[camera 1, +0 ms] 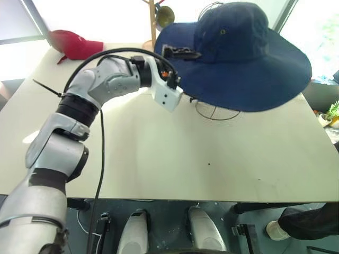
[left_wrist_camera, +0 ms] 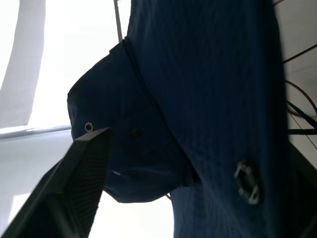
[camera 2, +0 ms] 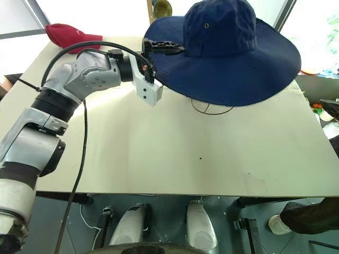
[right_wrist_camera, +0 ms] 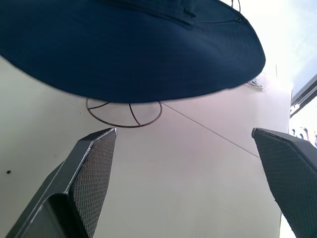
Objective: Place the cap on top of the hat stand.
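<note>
The navy cap [camera 1: 238, 53] rests on the hat stand, its wide brim drooping all round. Of the stand, the round wire base [camera 1: 214, 112] shows on the table under the brim, and a few wires [left_wrist_camera: 302, 109] show beneath the fabric. My left gripper [camera 1: 186, 71] is at the brim's left edge, pointing right, open. One finger [camera 1: 183, 52] lies above the brim; the other is hidden under it. In the left wrist view that finger [left_wrist_camera: 84, 188] stands beside the crown. My right gripper [right_wrist_camera: 190, 148] is open and empty, facing the stand's base [right_wrist_camera: 124, 113] from a distance.
A red peaked cap [camera 1: 74, 45] lies at the table's far left corner. A wooden peg stand [camera 1: 153, 24] rises behind the navy brim. The pale table [camera 1: 159, 159] stretches toward me. A person's shoe [camera 1: 278, 230] is on the floor at the right.
</note>
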### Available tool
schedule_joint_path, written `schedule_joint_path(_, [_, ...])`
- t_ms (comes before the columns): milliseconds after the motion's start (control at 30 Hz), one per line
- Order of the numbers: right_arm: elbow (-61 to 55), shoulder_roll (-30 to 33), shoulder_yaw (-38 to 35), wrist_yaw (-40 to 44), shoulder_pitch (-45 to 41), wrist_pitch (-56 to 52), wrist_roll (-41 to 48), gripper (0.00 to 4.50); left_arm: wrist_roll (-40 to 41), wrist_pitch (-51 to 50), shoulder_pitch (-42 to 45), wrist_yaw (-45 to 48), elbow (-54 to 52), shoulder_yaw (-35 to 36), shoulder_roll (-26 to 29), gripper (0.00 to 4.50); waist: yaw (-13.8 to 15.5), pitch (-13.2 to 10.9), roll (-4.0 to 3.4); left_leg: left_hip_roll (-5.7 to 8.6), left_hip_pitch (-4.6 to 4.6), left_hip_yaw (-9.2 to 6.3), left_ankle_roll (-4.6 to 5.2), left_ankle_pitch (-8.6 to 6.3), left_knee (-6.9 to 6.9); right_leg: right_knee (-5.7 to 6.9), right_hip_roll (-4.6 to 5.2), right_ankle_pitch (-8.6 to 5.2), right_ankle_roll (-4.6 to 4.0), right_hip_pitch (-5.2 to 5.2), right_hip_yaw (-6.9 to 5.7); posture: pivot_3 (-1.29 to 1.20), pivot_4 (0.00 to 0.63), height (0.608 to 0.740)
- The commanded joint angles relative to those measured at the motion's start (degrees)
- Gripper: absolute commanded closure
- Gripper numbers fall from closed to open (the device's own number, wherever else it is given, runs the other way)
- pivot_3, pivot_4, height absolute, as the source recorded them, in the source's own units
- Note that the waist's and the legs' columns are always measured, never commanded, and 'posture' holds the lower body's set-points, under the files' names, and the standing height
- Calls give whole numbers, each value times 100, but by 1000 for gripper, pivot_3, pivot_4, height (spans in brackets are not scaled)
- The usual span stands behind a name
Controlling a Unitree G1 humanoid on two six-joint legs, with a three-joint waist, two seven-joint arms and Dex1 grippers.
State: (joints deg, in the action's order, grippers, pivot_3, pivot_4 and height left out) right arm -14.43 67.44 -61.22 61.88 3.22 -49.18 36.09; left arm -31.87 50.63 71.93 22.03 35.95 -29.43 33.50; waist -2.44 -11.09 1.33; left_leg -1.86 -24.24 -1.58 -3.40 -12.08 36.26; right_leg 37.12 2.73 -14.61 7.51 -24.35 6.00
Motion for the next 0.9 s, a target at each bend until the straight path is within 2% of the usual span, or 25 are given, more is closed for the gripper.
schedule_joint_path(33, [65, 165, -9, 41, -134, 184, -49, 0, 164, -100, -57, 140, -262, 295, 50, 30, 0, 0, 0, 0, 0, 0, 0, 0, 0, 0, 0, 0, 0, 0, 0, 0, 150, 739])
schedule_joint_path(233, [140, 231, 93, 96, -221, 251, -98, 0, 405, -243, -241, 462, -481, 464, 41, 30, 0, 0, 0, 0, 0, 0, 0, 0, 0, 0, 0, 0, 0, 0, 0, 0, 150, 739])
schedule_joint_path(500, [-481, 86, 602, -191, -211, 607, -423, 0, 2307, -1462, -994, 2176, -1398, 966, 318, 30, -19, 2, -5, -2, 7, -1, 1, 0, -1, 12, -3, 0, -1, 0, 0, 0, 150, 739])
schedule_joint_path(667, [-1117, -103, 1051, -531, 107, 1130, -1082, 0, 4455, -3911, -1520, 3640, -2634, 1647, 689, 30, -11, 2, -5, -2, 4, -3, 1, 1, 3, 14, -3, 0, -1, 1, 0, 0, 150, 739])
schedule_joint_path(800, [-1838, -473, 1261, -791, 359, 1323, -1322, 0, 6422, -6521, -1951, 4622, -3534, 2361, 1412, 30, -23, 3, -7, -4, 4, -9, 1, 1, 3, 18, -6, -1, 0, 0, -1, 0, 150, 739])
schedule_joint_path(900, [-2240, -678, 1588, -1136, 508, 1527, -1749, 0, 7701, -8366, -2024, 5008, -3765, 2850, 1892, 30, -21, 3, -6, -4, 8, -12, 1, 1, 8, 24, -6, -2, -2, 2, -3, 0, 150, 739])
